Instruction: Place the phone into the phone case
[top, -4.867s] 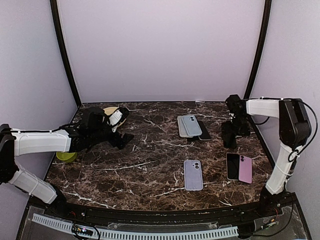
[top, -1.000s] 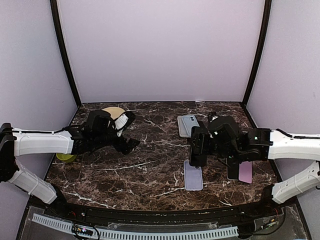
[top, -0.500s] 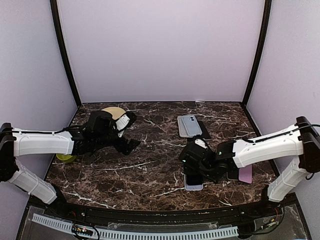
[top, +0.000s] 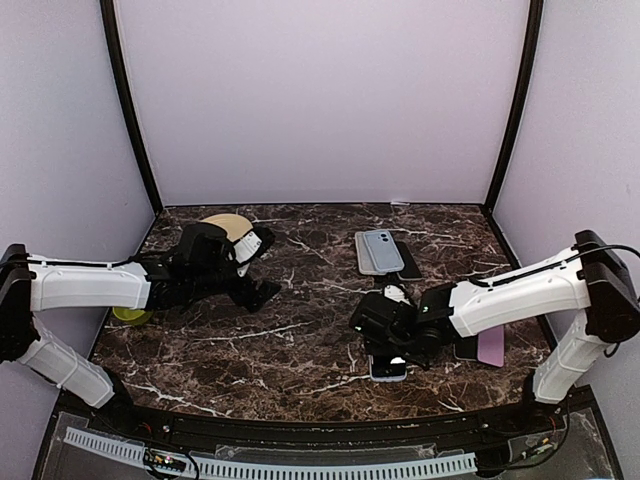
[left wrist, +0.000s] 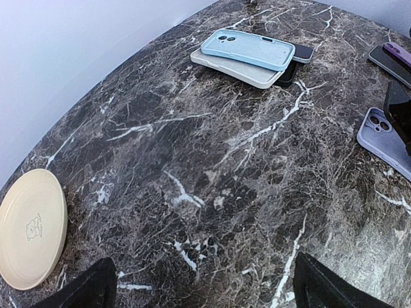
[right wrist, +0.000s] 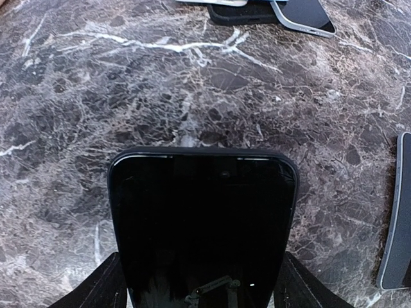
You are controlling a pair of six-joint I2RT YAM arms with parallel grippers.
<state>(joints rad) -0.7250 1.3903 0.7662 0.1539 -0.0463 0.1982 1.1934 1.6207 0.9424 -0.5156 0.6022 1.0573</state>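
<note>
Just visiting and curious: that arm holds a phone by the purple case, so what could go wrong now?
The glossy black phone, pinched only at its edges by the right arm's fingers, might slip. It could also meet the lavender rectangular phone case crooked and catch on its rim.

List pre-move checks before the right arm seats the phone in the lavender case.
1. Grip: black phone sits between the right gripper fingers, screen toward the wrist camera: ok.
2. Case orientation: lavender case lies flat; open side up or down: cannot tell.
3. Alignment: the gripper hides most of the case from above, and the right wrist view shows no case: cannot tell.
4. Left gripper open, well off to the left of the case: ok.
5. Pink phone lies apart from the case: ok.
</note>
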